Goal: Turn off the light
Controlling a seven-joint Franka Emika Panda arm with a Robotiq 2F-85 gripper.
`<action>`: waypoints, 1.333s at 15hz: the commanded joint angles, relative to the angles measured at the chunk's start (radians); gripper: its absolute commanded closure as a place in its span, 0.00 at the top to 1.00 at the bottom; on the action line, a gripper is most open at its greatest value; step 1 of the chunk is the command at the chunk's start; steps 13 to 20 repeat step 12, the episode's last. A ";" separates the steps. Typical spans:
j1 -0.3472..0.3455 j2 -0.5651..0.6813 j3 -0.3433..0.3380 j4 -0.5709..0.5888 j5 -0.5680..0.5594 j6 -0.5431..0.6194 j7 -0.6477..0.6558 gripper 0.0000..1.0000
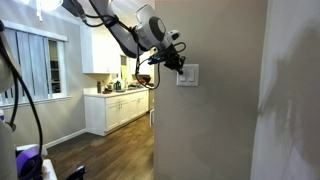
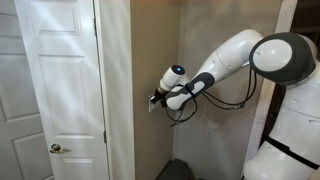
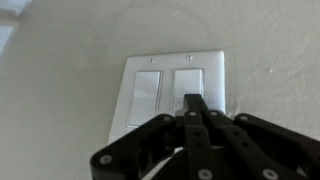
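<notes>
Beige wall (image 3: 60, 90) fills my wrist view, and right in front of the camera the white switch plate (image 3: 176, 70) for the light is fixed to it, two rockers side by side. My end effector (image 3: 193, 102) comes up from the bottom edge with its dark fingers (image 3: 186, 125) drawn together into a single tip and nothing held between them. That tip lies over the lower part of the right rocker (image 3: 188, 82); the left rocker (image 3: 147, 95) is uncovered. I cannot tell from here whether the tip is actually pressing.

In an exterior view the end effector (image 1: 178, 62) meets the plate (image 1: 188, 75) at its upper corner, near the edge of the wall. In an exterior view the white arm (image 2: 225, 65) reaches across to that spot, beside a white panelled door (image 2: 60, 80) with a metal knob (image 2: 57, 149). Farther back I see white kitchen cabinets (image 1: 115, 108), a window (image 1: 45, 65) and a dark wood floor (image 1: 100, 150).
</notes>
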 commanded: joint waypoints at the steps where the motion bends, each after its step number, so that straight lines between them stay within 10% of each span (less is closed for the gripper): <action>1: -0.003 -0.020 0.002 -0.024 -0.011 -0.022 0.026 0.00; 8: 0.004 -0.031 0.001 -0.069 0.016 -0.053 0.014 0.03; 10: 0.013 -0.025 0.002 -0.074 0.041 -0.056 -0.003 0.28; 11: 0.005 -0.003 0.000 -0.052 0.014 -0.037 0.000 0.05; 20: 0.007 -0.003 0.001 -0.056 0.018 -0.038 0.000 0.11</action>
